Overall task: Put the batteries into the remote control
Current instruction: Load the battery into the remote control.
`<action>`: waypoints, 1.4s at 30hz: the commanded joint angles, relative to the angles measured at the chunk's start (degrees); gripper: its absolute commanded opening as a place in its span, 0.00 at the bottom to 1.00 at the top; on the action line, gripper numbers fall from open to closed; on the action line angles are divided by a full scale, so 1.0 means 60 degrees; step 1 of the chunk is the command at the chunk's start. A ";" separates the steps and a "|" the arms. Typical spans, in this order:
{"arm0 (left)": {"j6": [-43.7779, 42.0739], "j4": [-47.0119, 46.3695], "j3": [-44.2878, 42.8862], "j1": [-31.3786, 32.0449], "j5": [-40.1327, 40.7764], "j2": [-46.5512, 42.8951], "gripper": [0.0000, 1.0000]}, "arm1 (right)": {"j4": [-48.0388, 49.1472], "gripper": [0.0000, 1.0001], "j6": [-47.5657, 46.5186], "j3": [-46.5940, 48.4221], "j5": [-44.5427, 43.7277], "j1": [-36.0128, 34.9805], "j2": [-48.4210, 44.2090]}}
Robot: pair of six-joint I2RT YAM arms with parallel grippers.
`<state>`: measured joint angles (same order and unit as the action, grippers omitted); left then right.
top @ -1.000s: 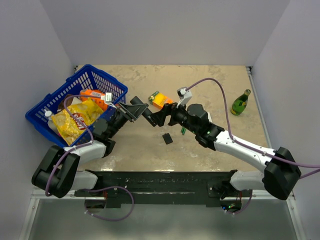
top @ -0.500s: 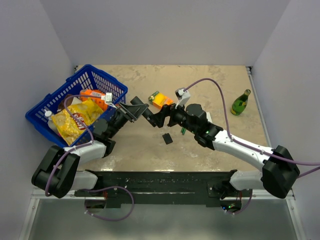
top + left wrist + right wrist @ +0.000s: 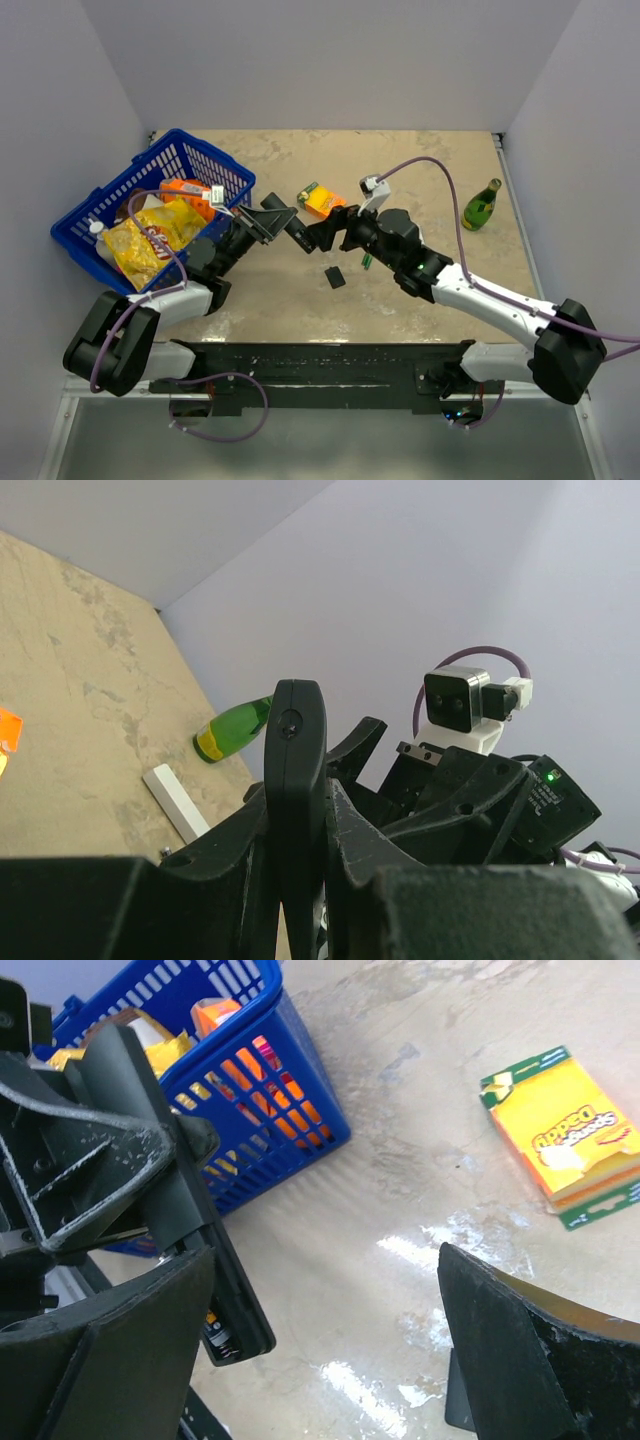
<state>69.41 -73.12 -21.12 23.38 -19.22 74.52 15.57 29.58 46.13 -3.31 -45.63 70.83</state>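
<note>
Both pincers meet above the middle of the counter [image 3: 430, 170]. The left pincer [image 3: 260, 222] is clamped tight on the remote control [image 3: 226, 1295], holding it clear of the surface. The right pincer [image 3: 320, 1360] gapes wide just beside the remote's free end, gripping nothing. Below lies the small black cover [image 3: 334, 277], and near it the batteries [image 3: 366, 262] show as a green sliver against the right arm.

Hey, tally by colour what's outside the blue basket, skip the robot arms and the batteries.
Black: 2, remote control, cover
Green: 1, glass bottle
White: 1, bar
Yellow: 1, box
Total: 5
</note>
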 commanded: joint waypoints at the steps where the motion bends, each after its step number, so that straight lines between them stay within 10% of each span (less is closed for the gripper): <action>1: -0.0171 -0.0762 -0.0185 0.0059 0.0127 -0.0218 0.00 | -0.0178 0.96 -0.0155 0.0032 -0.0708 0.0148 -0.0452; 25: -0.0596 -0.0180 -0.0185 0.0088 0.0186 -0.0262 0.00 | -0.0380 0.93 0.0331 0.0046 0.0288 0.0031 -0.0861; 42: -0.1138 0.1933 -0.0639 0.0103 -0.0238 -0.0950 0.00 | -0.2214 0.34 -0.4446 0.1554 0.2865 -0.0145 -0.0980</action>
<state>64.16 -61.52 -22.31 23.70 -19.25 70.81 5.06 12.53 51.00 9.26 -46.48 64.69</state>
